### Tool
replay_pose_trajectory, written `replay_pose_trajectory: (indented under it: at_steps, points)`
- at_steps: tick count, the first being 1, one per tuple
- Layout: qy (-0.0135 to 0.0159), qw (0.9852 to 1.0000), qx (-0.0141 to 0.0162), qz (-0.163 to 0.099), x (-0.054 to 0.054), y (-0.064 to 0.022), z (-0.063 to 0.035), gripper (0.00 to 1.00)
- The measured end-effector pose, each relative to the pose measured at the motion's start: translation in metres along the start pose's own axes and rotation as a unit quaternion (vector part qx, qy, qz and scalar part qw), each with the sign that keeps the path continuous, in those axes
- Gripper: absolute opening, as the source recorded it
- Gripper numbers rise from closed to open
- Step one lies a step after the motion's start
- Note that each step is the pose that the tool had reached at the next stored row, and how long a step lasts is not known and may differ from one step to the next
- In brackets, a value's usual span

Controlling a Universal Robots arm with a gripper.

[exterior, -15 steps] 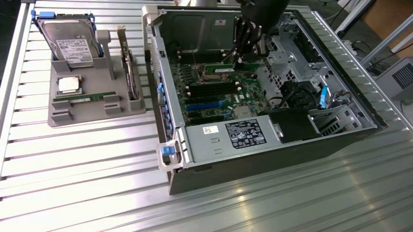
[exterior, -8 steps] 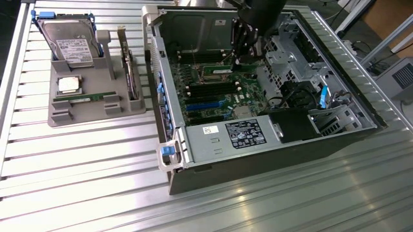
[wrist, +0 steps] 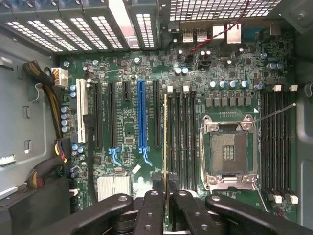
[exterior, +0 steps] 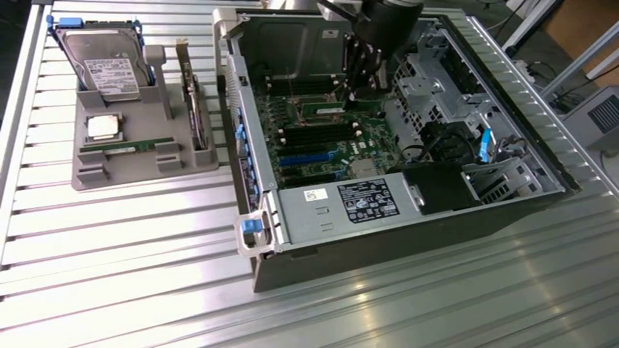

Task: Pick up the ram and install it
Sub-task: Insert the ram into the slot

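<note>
On the ribbed metal bench (exterior: pixel 126 254), just beside the open grey metal computer case (exterior: pixel 290 36) on the exterior view's left, stands one grey plastic holder tray (exterior: pixel 106 177). It carries four parts:

- one silver hard drive in a blue frame (exterior: pixel 106 69)
- one square silver processor chip (exterior: pixel 104 127)
- one long green memory stick lying flat (exterior: pixel 126 145)
- one upright expansion card with a metal bracket (exterior: pixel 196 109)

Inside the case lie one green motherboard (exterior: pixel 329 138) and one grey labelled power supply box (exterior: pixel 338 203). The black gripper (exterior: pixel 360 90) reaches down into the case over the motherboard. In the wrist view its fingers (wrist: pixel 151 210) stand narrow, clamped on the ram (wrist: pixel 165 142), a thin green circuit-board stick seen edge-on. The ram is held on edge over the black memory slots, between one blue expansion slot (wrist: pixel 142 117) and one empty square processor socket (wrist: pixel 230 152). Whether it touches a slot cannot be told.
</note>
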State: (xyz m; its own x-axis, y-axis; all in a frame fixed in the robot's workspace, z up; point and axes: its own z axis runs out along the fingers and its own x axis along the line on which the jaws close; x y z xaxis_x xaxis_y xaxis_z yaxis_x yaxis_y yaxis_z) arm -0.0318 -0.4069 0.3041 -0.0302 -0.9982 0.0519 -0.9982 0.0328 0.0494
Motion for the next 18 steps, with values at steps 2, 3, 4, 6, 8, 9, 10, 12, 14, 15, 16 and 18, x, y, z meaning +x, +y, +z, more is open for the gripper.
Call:
replay_pose_trajectory:
  at_steps: [2, 3, 4, 6, 8, 9, 10, 12, 14, 15, 16, 18]
  points:
    - [0.0002, 1.0000, 0.0000, 0.000, 0.000, -0.0001, 0.0042, 0.14]
    - [0.0003, 1.0000, 0.0000, 0.000, 0.000, -0.0002, 0.0054, 0.14]
    - [0.0005, 1.0000, 0.0000, 0.000, 0.000, -0.0003, 0.0068, 0.14]
    - [0.0011, 1.0000, 0.0001, -0.001, 0.000, -0.0004, 0.0097, 0.14]
    - [0.0021, 1.0000, 0.0001, -0.001, -0.001, -0.0006, 0.0135, 0.14]
    - [0.0026, 1.0000, 0.0001, -0.001, -0.001, -0.0006, 0.0146, 0.14]
    - [0.0029, 1.0000, 0.0002, -0.002, -0.001, -0.0007, 0.0163, 0.14]
    - [0.0031, 1.0000, 0.0002, -0.002, -0.002, -0.0008, 0.0187, 0.14]
    - [0.0041, 1.0000, 0.0004, -0.004, -0.005, -0.0006, 0.0232, 0.14]
    - [0.0042, 1.0000, 0.0004, -0.004, -0.005, 0.0001, 0.0253, 0.14]
    - [0.0043, 1.0000, 0.0004, -0.005, -0.006, 0.0004, 0.0271, 0.14]
    - [0.0045, 1.0000, 0.0005, -0.007, -0.008, 0.0011, 0.0307, 0.14]
